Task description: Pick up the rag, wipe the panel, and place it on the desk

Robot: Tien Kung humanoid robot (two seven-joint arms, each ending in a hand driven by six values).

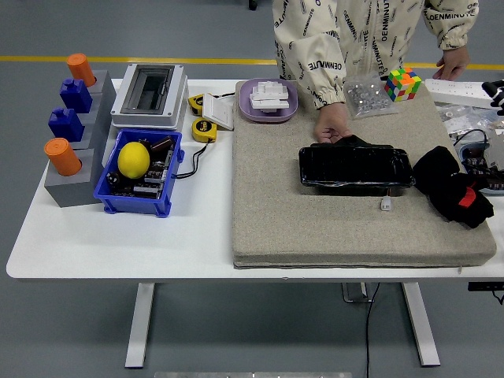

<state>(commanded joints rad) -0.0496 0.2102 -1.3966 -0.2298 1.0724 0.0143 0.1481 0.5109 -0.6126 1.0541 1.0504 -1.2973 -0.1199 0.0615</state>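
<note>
**Person's hand on the panel, rag lying beside it**

The black panel (pixel 356 168) is lying right of centre on the grey mat (pixel 268 213) covering the white table (pixel 118 236). A person's hand (pixel 333 126) is touching the panel's far edge. The black rag (pixel 445 179) is sitting crumpled just right of the panel. The robot's right hand (pixel 494 93) is showing only partly at the right edge; whether its fingers are apart or together cannot be told.

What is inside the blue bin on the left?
The blue bin holds a yellow lemon on top of dark electronic parts; whatever lies beneath them is covered.
</note>
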